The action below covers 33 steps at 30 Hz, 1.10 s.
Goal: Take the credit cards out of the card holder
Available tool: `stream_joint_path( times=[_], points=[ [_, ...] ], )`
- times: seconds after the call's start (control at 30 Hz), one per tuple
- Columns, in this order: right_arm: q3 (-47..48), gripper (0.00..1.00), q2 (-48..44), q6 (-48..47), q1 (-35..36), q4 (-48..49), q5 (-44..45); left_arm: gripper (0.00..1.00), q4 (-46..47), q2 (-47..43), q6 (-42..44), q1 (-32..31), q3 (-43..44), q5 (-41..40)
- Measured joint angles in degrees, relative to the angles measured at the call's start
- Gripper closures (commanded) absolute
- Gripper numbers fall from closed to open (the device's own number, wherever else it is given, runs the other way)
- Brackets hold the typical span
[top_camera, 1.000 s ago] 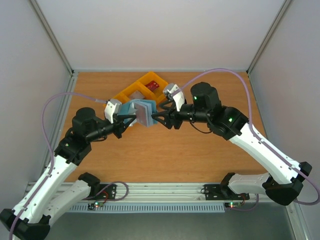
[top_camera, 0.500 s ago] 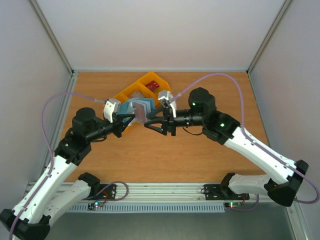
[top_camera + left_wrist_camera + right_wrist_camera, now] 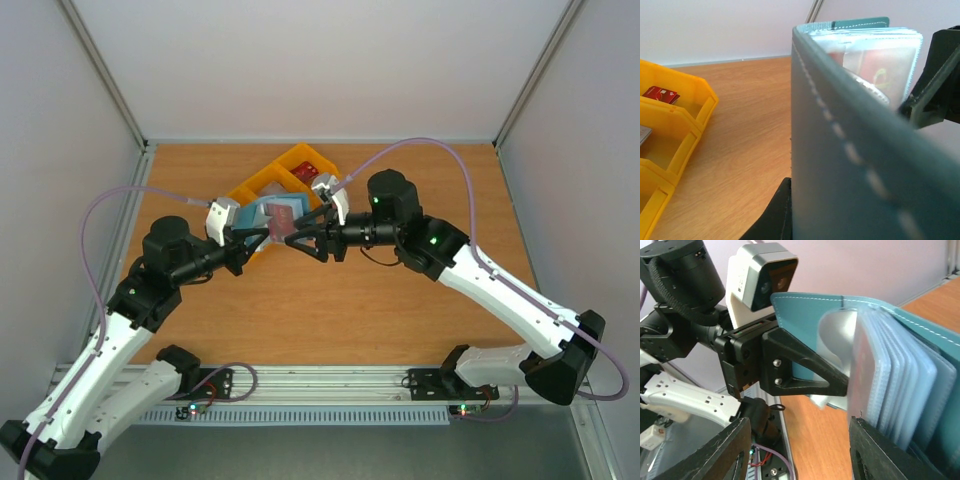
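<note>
Over the wooden desk (image 3: pixel 400 300), you have one red card (image 3: pixel 307 171) out in the yellow bin (image 3: pixel 250 188) beyond your left hand (image 3: pixel 252 236), which is clamped on the raised card holder (image 3: pixel 270 214), while your right hand (image 3: pixel 296 238), fingers apart at its sleeves, has yet to draw the reddish card (image 3: pixel 885 70) inside.

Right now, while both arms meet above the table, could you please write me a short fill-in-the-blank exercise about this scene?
1. The left gripper is ____ on the card holder.
2. The jaws of the right gripper stand ____ next to the holder's clear sleeves.
3. One red card lies in a bin made of ____ plastic.

Missing words: shut; open; yellow
</note>
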Motion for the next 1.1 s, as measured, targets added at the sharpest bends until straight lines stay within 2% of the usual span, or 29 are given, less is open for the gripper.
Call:
stream_joint_path(
  times=[0.1,0.37,0.57,0.83,0.9,1.03,1.1],
  points=[
    [0.28,0.44,-0.72,-0.24,-1.14,-1.51,0.52,1.0,0.0,0.0,0.0,0.0,0.0,0.11],
    [0.96,0.52,-0.74,-0.33,-2.1,-2.47,-0.66,1.0,0.0,0.0,0.28,0.0,0.0,0.37],
    [1.66,0.73,-0.11,0.17,-2.08,-2.43,-1.86,1.0,0.02,0.02,0.33,0.0,0.0,0.42],
    [1.68,0.9,-0.09,-1.18,-2.08,-4.9,3.5,1.0,0.04,0.04,0.33,0.0,0.0,1.11],
    [1.7,0.89,-0.04,-1.75,-2.08,-5.62,5.33,1.0,0.2,0.02,0.31,0.0,0.0,1.64],
    [2.36,0.78,0.83,-2.54,-1.6,-6.51,7.69,1.0,0.61,0.02,0.15,0.02,0.0,2.64],
    [3.28,0.76,1.6,-3.19,-0.74,-6.91,8.61,1.0,0.76,0.04,0.13,0.0,0.0,2.95]
  ],
)
